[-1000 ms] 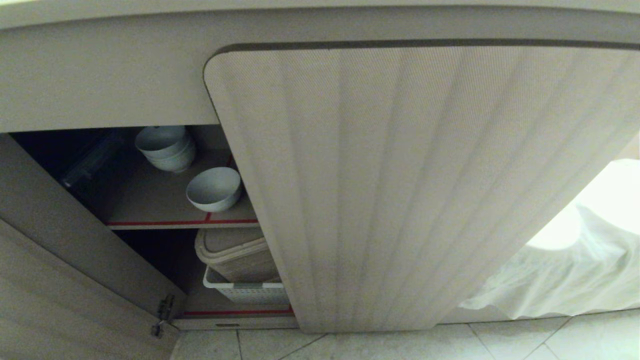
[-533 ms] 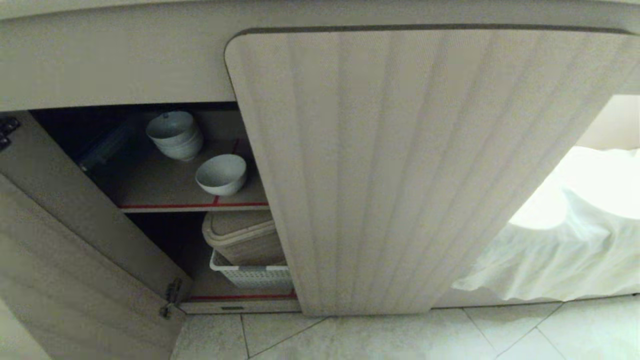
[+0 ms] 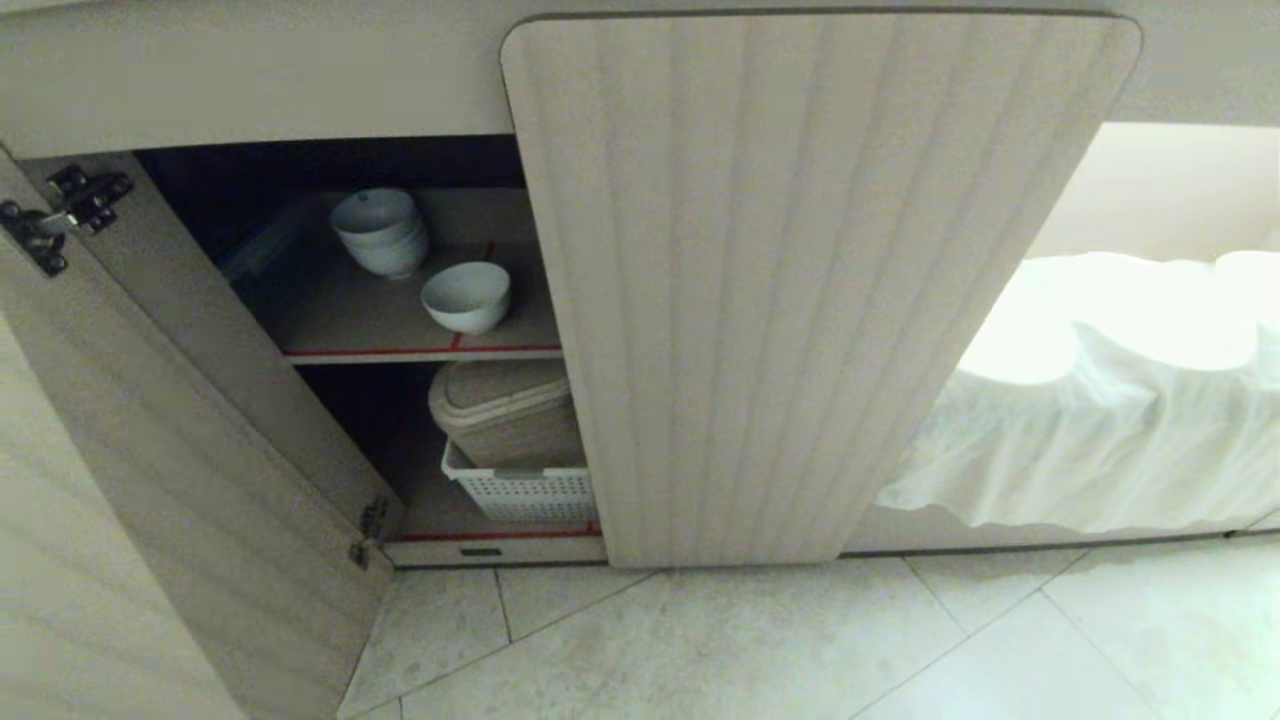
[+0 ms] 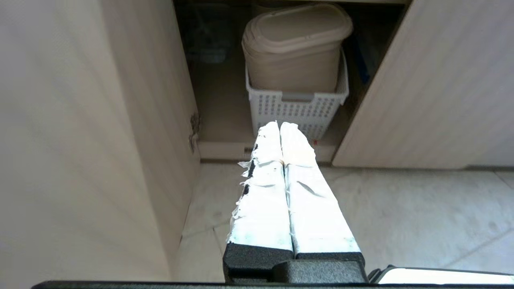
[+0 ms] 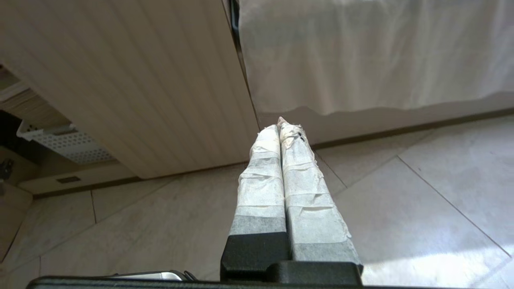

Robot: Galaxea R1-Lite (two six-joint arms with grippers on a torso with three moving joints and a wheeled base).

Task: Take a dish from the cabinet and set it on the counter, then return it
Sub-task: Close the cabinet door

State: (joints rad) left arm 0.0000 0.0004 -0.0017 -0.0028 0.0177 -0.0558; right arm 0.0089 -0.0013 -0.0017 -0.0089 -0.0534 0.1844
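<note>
Cabinet [image 3: 250, 480] of low beige make stands with its left fluted door swung wide on metal hinges [image 3: 60, 215], while the right fluted door with rounded corners [image 3: 800, 290] hangs partly out in front of the opening. On the upper red-edged shelf [image 3: 400, 352] sits the small plain white round deep bowl [image 3: 466, 297], upright and alone near the shelf's front edge, with a stack of like white bowls [image 3: 380, 232] just behind it and further in. Below, on the cabinet's bottom shelf, a beige lidded plastic bin [image 3: 508, 412] rests inside a white perforated basket [image 3: 520, 492]; the left wrist view shows the same pair straight ahead. The left hand [image 4: 281, 126] is clenched with its tape-wrapped fingers pressed together, grasping nothing, hovering above the pale tiled floor [image 3: 750, 640] outside the open cabinet. The right hand [image 5: 281, 124] is likewise clenched and empty, pointing toward the lower edge of the right door, near a white draped cloth [image 3: 1110, 400] that covers something to the right of the cabinet. Neither arm shows in the head view.
</note>
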